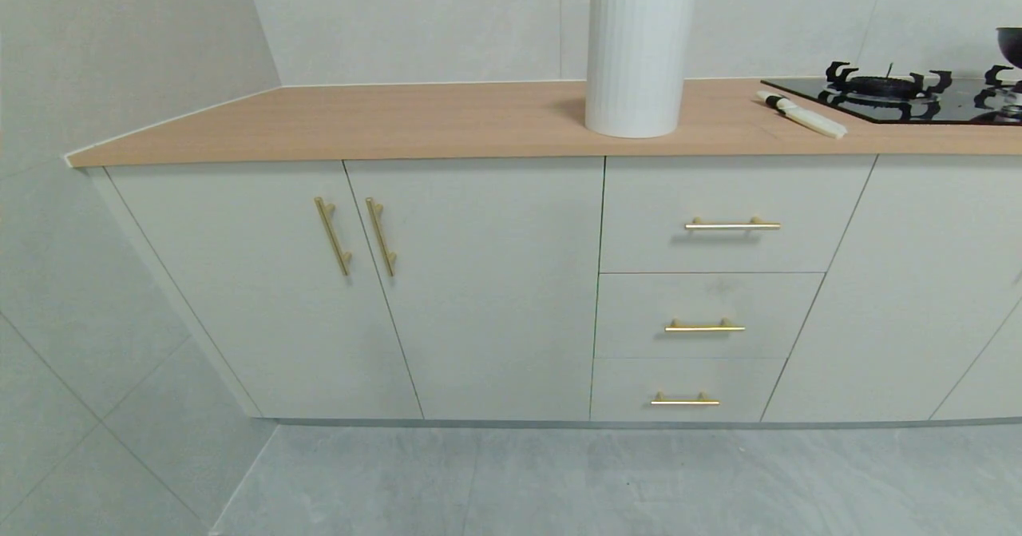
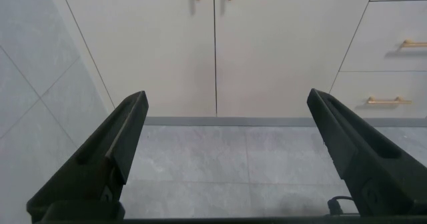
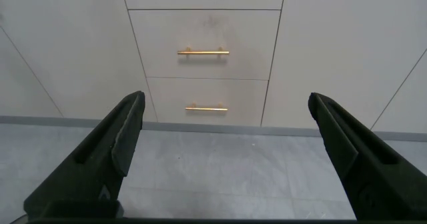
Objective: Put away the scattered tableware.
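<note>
In the head view, a white ribbed cylinder [image 1: 636,57] is seen standing on the wooden tabletop [image 1: 399,121]. A white utensil [image 1: 801,114] is laid flat near it, just beside the black gas hob [image 1: 902,97].

In the left wrist view, the left gripper [image 2: 227,99] is held wide open and empty above the grey floor [image 2: 220,164], facing the cabinet doors [image 2: 280,44].

In the right wrist view, the right gripper [image 3: 227,99] is likewise spread wide and empty before the drawers [image 3: 203,34].

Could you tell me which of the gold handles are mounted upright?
The two door handles on the left cupboard; the three drawer handles beside them all run level.
</note>
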`<state>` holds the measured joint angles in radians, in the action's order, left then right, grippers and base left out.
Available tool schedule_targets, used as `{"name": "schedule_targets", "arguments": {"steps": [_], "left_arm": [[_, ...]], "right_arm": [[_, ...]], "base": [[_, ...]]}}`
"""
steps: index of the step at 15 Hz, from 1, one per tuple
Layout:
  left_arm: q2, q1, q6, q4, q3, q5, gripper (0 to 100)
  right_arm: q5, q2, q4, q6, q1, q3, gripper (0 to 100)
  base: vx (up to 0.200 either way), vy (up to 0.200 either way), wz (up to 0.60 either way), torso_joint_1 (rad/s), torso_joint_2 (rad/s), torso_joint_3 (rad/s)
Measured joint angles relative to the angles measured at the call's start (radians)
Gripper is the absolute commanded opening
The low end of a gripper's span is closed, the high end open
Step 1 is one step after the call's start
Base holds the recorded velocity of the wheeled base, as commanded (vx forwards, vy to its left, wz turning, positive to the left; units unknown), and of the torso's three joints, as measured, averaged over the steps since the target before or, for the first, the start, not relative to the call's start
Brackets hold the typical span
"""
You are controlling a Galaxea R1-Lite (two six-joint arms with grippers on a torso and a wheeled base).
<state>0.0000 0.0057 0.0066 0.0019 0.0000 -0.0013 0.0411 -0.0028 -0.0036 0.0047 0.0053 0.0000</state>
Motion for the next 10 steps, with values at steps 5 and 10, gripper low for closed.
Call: {"name": "schedule_targets", "arguments": {"steps": [5,10], "left_arm": [[0.0,0.0,0.0,0.0,0.0,0.0,100],[0.0,0.0,-0.002,0.0,0.0,0.0,100]], "right_arm": [[0.0,0.0,0.0,0.001,0.0,0.0,100],[0.0,0.0,0.0,0.002,0.0,0.0,100]], "base": [[0.2,0.0,0.0,0.003,0.0,0.004],[0.2,0.0,0.0,0.002,0.0,0.0]]}}
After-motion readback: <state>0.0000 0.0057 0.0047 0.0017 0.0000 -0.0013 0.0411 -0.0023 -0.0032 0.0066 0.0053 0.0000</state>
